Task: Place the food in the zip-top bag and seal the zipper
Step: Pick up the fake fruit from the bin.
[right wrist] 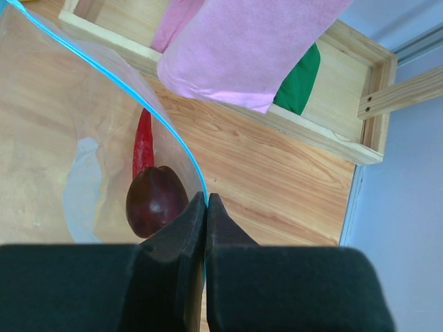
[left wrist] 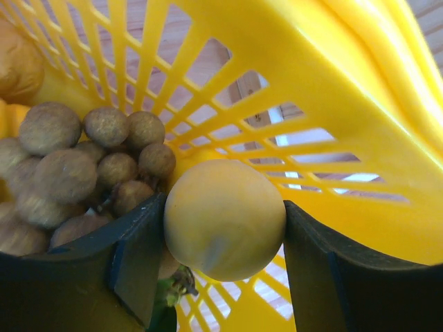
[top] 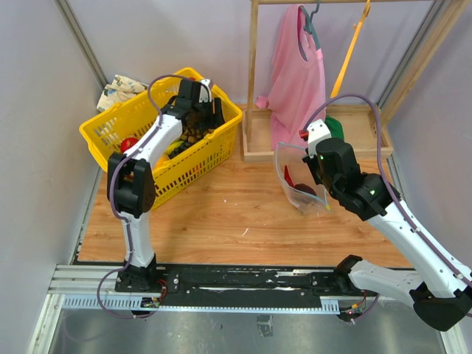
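Note:
My left gripper (left wrist: 225,228) is down inside the yellow basket (top: 199,151) and is shut on a yellow round fruit (left wrist: 225,218). A brownish grape cluster (left wrist: 83,166) lies just left of it. My right gripper (right wrist: 206,200) is shut on the blue-green zipper (right wrist: 124,86) edge of the clear zip-top bag (top: 295,173) and holds the bag open and upright over the wooden floor. A red chili (right wrist: 143,145) and a dark purple fruit (right wrist: 156,200) lie inside the bag.
The basket (left wrist: 332,90) stands at the back left with more toy food in it. A wooden clothes rack (top: 254,81) with a pink garment (top: 299,74) stands at the back, its base tray (right wrist: 346,90) right behind the bag. A crumpled cloth (top: 118,92) lies behind the basket.

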Action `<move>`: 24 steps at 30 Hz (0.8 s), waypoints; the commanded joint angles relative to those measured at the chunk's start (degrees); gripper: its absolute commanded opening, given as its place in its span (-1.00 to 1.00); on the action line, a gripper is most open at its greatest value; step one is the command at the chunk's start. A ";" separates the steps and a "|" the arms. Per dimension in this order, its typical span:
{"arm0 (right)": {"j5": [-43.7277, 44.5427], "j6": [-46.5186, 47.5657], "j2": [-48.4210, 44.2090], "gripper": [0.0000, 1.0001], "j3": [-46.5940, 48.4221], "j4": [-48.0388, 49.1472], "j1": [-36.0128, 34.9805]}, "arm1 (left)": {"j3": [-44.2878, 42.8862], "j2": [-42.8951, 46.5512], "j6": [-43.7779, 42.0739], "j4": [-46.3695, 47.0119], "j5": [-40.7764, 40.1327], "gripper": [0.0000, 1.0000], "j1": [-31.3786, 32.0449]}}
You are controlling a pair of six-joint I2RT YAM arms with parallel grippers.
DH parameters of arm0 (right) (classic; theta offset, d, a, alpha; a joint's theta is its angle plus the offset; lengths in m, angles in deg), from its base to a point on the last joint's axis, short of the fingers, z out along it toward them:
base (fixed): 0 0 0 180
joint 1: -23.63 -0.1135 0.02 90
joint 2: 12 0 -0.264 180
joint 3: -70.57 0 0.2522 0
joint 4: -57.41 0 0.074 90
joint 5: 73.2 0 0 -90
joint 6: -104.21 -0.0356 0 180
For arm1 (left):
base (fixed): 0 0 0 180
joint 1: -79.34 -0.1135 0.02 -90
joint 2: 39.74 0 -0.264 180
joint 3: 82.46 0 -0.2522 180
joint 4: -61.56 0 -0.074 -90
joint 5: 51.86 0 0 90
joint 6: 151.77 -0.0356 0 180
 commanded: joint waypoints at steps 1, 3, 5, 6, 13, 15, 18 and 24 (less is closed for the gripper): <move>-0.23 -0.76 -0.99 -0.99 0.28 0.44 0.55 | 1.80 7.09 -1.29 0.62 -2.28 0.05 -0.56; -0.19 -0.87 -0.97 -0.99 0.39 0.49 0.55 | 2.68 8.95 -1.22 0.89 -2.88 0.05 -0.54; -0.20 -0.96 -0.97 -0.99 0.20 0.47 0.59 | 3.61 10.88 -0.96 1.32 -3.11 0.05 -0.54; -0.21 -1.03 -0.96 -0.99 0.23 0.48 0.56 | 4.25 11.92 -0.75 1.56 -3.14 0.05 -0.54; -2.82 -1.31 -0.45 -0.99 0.07 0.84 0.62 | 10.13 19.46 0.20 4.41 -2.30 0.04 -0.54; -3.17 -1.40 -0.22 -0.99 0.01 0.99 0.55 | 11.98 21.62 0.45 5.47 -1.99 0.03 -0.54; -3.38 -1.49 0.13 -0.99 -0.02 1.03 0.55 | 15.02 25.61 1.28 7.23 -0.57 0.03 -0.54; -4.28 -1.75 0.87 -0.99 0.13 1.41 0.55 | 21.53 33.41 2.61 11.68 3.71 -0.01 1.57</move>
